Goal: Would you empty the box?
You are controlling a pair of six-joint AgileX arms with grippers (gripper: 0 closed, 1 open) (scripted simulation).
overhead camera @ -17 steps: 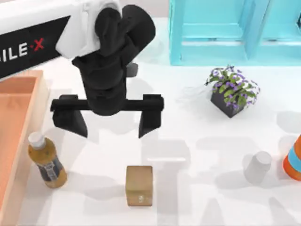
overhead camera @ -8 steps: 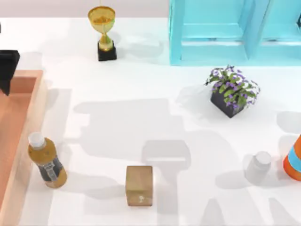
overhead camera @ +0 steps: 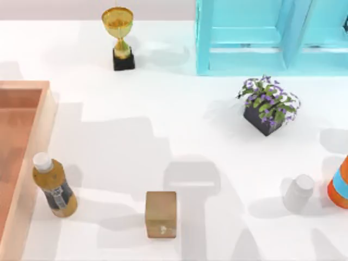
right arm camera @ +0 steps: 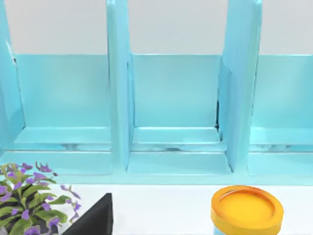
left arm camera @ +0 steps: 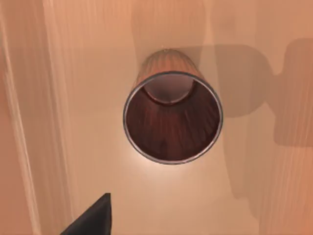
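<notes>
While we look down on the white table (overhead camera: 163,125) from above, our inventory starts at nine o'clock: the large rectangular orange-brown wood-look box (overhead camera: 32,157) with thick paler rim walls lies against the table's left side, running off the top view's left and lower borders.

Inside the box, seen in the left wrist view, one shiny metal cup with a thin metal rim (left arm camera: 172,120) stands upright on the box floor, mouth up, apart from the walls. One dark fingertip (left arm camera: 93,220) of our left gripper shows above the floor beside the cup, not touching it; we cannot tell how its jaws stand.

Just outside the box's right wall, at eight o'clock: an amber bottle with a white cap and dark label (overhead camera: 53,186). At six o'clock: a small tan cube (overhead camera: 161,213). At eleven o'clock: a gold trophy on a black base (overhead camera: 120,37). At one o'clock: a light-blue shelf unit (overhead camera: 272,35). At two to three o'clock: a purple-flowered plant in a dark square pot (overhead camera: 267,106). At four o'clock: a small white bottle (overhead camera: 298,192), and beside it an orange cone with a blue band (overhead camera: 340,185).

Our right gripper faces the shelf unit, one dark fingertip (right arm camera: 95,218) showing; jaw state cannot be told. The orange cone's yellow top shows before the shelf.
</notes>
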